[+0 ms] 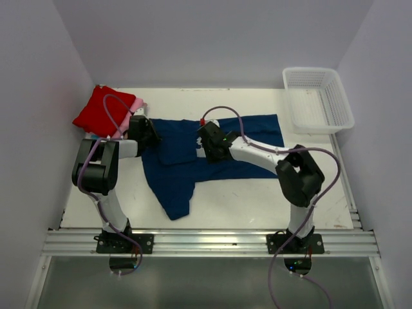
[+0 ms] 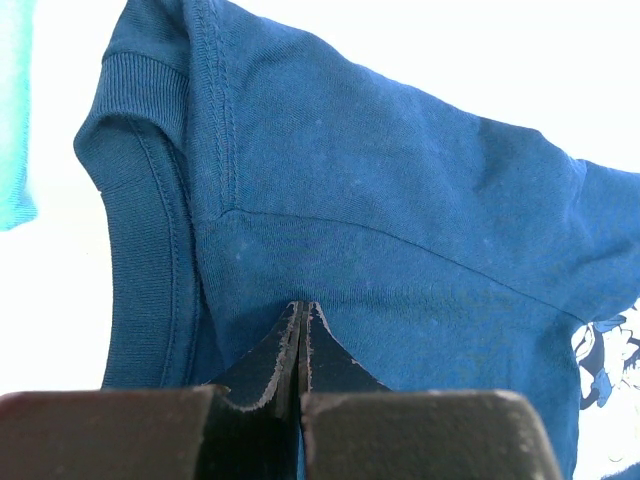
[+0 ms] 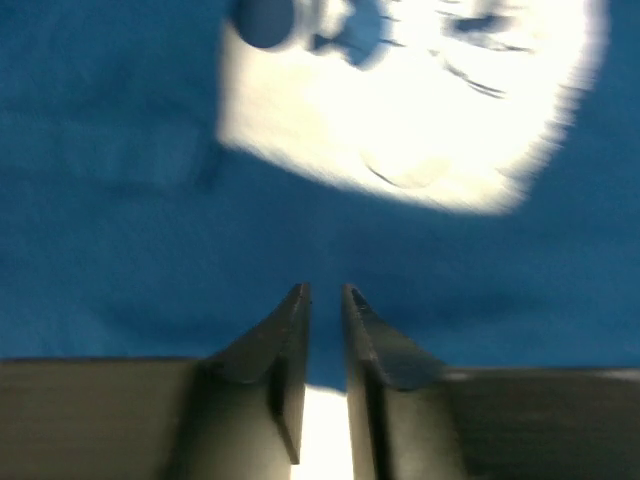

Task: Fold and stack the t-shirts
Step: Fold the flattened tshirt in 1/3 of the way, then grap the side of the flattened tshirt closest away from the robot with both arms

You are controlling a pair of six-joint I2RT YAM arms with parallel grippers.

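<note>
Here, left tool point(image 2: 302, 306) closed together over navy t-shirt point(image 2: 400, 200), right tool point(image 3: 325, 291) slightly apart above its pale print point(image 3: 420, 110).

T-shirts: four in all. One navy t-shirt point(image 1: 174, 174), one red t-shirt point(image 1: 96, 111), one pink t-shirt point(image 1: 136, 104), one teal t-shirt point(image 2: 12, 120) seen only as an edge.
Chest print point(image 3: 410, 100): one, on navy.
Basket point(image 1: 318, 100): one, white mesh.
Arms: two, left arm point(image 1: 96, 170) and right arm point(image 1: 299, 175).
Grippers: two, left gripper point(image 2: 302, 312) and right gripper point(image 3: 325, 295), two fingers each.
Table point(image 1: 257, 199): one.
</note>
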